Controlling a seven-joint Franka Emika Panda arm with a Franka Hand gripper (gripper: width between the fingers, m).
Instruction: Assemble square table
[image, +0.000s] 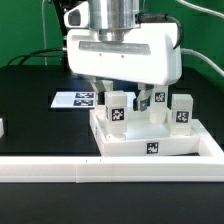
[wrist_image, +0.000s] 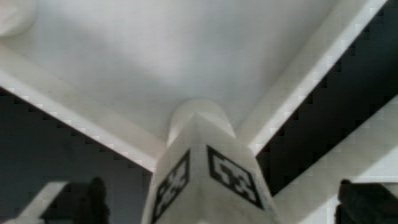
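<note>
Tabletop (image: 150, 145) sits on the dark surface (image: 30, 95) against the border wall (image: 60, 170), four legs upright in it. Your claw (image: 128, 100) hangs released around the near leg (image: 117, 110), so I'd judge seating unfinished; next, close on that leg again and turn it.

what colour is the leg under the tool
White, with black-and-white tags on the leg; wrist view shows it best.
</note>
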